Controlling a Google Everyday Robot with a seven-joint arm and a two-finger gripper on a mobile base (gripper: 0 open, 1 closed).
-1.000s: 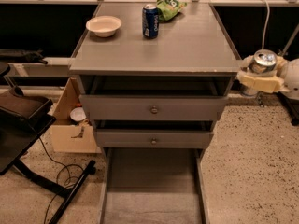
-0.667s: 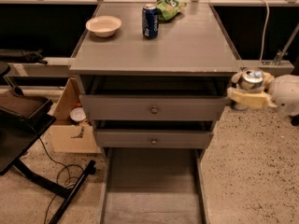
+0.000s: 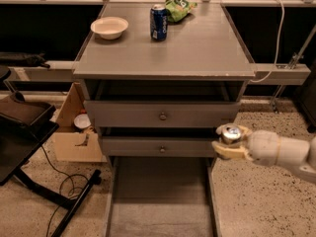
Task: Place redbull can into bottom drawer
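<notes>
Stage: carrying. The can is already picked up and is not yet in the drawer.
Claw: the gripper [image 3: 228,143] hangs at the right of the cabinet, level with the lower knobbed drawer, its pale fingers pinching the redbull can [image 3: 230,133].
Can position: in the air, held roughly upright with its silver top showing, just off the cabinet's right front corner. It is above the bottom drawer's right rail or slightly outside it, not over the drawer floor.
Bottom drawer: the bottom drawer [image 3: 160,201] is pulled out toward the camera, and nothing shows on its flat grey floor.
Done: the drawer is open and the can is gripped.
Left, by my reading: shift the can leftward over the drawer floor, lower it, let go, and draw the arm clear.
Cans: two, the held one and a dark-blue soda can [image 3: 158,22] on the cabinet top [image 3: 197,48].
Drawers: three, the open tray plus an upper knobbed drawer [image 3: 162,113] and a lower knobbed drawer [image 3: 162,147].
Bowls: one, a white bowl [image 3: 109,27].
Snack bags: one, a green bag [image 3: 177,8] just behind the soda can.
Boxes: one, a cardboard box [image 3: 74,135] on the floor at the left.
</notes>
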